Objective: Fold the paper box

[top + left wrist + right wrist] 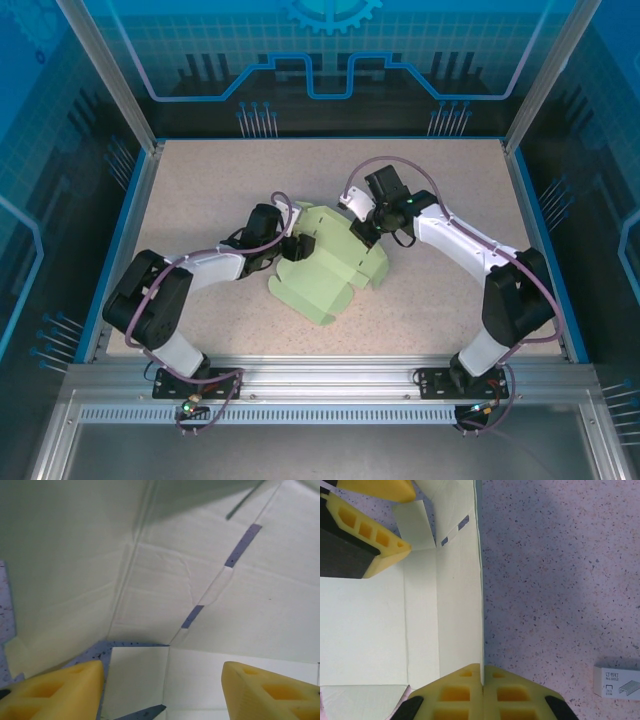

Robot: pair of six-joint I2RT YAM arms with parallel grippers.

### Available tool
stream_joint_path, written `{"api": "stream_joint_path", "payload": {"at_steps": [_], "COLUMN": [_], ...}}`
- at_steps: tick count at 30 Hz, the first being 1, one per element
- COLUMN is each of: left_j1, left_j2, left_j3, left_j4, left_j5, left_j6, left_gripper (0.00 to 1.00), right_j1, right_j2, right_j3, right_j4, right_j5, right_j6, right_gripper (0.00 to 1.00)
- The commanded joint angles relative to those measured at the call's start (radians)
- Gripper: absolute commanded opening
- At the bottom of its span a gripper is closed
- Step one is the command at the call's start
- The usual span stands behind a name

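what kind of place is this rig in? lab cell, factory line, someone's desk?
Most likely a lab robot cell, for demos or data collection: an aluminium-profile frame encloses it, blue printed panels form the walls, and a left arm and right arm are bolted at the edge of a speckled tabletop.

i'm driving two matching arms. the left arm [205, 268] and right arm [455, 238] each have smooth white shells between bulky black joints, and stand on black base plates [190, 378]. a thin purplish cable [283, 218] loops along each. a small green light [408, 203] glows on the right wrist. the left pincer [162, 665] and right pincer [482, 667] have yellow wedge fingers [455, 692], moulded with hollow square cells and backed in black.
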Motion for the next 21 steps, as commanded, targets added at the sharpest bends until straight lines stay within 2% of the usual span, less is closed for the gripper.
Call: {"api": "stream_joint_path", "payload": {"at_steps": [1, 9, 15, 21], "left_j1": [0.007, 0.007, 0.002, -0.045], "left_j2": [0.013, -0.002, -0.018, 0.006], "left_j3": [0.015, -0.002, -0.045, -0.077], "left_j4": [0.020, 0.042, 0.119, 0.181], "left_j5": [0.061, 0.151, 0.216, 0.202], "left_j6": [-0.007, -0.033, -0.088, -0.107], "left_gripper": [0.63, 0.57, 0.54, 0.54], "right_j1": [-0.013, -0.015, -0.024, -0.031], "right_j2": [0.015, 0.006, 0.003, 0.016], "right_j3": [0.036, 0.025, 0.015, 0.009], "right_j4": [-0.008, 0.006, 0.028, 0.052], "right_j5": [-0.023, -0.018, -0.035, -0.066], "right_j6": [0.014, 0.021, 0.049, 0.082], "right_gripper": [0.04, 0.04, 0.03, 0.03]}}
